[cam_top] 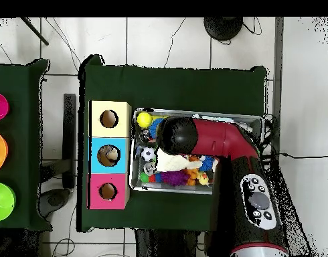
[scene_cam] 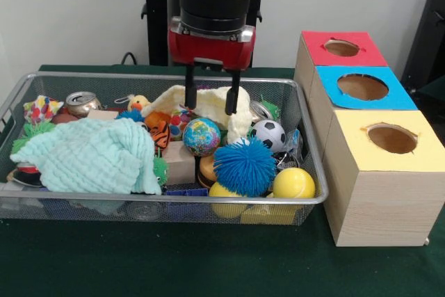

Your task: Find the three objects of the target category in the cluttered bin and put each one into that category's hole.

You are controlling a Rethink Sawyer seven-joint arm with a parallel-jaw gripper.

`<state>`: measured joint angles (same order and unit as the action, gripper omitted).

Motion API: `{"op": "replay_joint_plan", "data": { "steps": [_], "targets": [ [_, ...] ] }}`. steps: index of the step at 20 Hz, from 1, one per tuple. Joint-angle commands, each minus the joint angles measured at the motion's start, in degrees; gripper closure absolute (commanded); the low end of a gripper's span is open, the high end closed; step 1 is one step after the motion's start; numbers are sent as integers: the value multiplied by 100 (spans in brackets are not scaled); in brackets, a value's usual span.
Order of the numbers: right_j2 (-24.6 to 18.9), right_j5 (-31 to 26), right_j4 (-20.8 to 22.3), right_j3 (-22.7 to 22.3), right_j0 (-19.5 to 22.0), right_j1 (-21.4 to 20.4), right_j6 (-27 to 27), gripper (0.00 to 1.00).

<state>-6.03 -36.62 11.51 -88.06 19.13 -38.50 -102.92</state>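
The wire mesh bin [scene_cam: 104, 202] is full of toys and cloths; it also shows in the overhead view [cam_top: 200, 112]. My gripper [scene_cam: 212, 97] hangs over the bin's middle. Its fingers [scene_cam: 190, 92] are spread open in front of a cream cloth [scene_cam: 208, 102] and hold nothing. In the overhead view the arm's head [cam_top: 177, 136] covers the gripper. A wrinkly see-through plastic piece [scene_cam: 295, 145] lies by the bin's right wall; I cannot make out others. The blue-surround hole [scene_cam: 363, 87] is the middle box to the right of the bin, and shows in the overhead view [cam_top: 109, 155].
The red-surround hole [scene_cam: 341, 48] and yellow-surround hole [scene_cam: 391, 138] flank the blue one. In the bin are a mint cloth [scene_cam: 90, 154], a globe ball [scene_cam: 201, 135], a blue spiky ball [scene_cam: 244, 166], a soccer ball [scene_cam: 268, 135], a yellow ball [scene_cam: 293, 183] and a metal can [scene_cam: 82, 102].
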Motion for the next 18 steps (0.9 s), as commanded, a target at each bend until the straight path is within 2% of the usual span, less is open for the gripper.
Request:
{"op": "replay_joint_plan", "data": {
  "steps": [1,7,17,18],
  "targets": [
    [-317,355,202,-594,-168,184,-268,0],
    [-207,423,77,-721,-459,123,-589,0],
    [-38,564,-66,-669,-873,255,-960,0],
    [-22,639,-72,-779,-905,213,-999,0]
  ]
}}
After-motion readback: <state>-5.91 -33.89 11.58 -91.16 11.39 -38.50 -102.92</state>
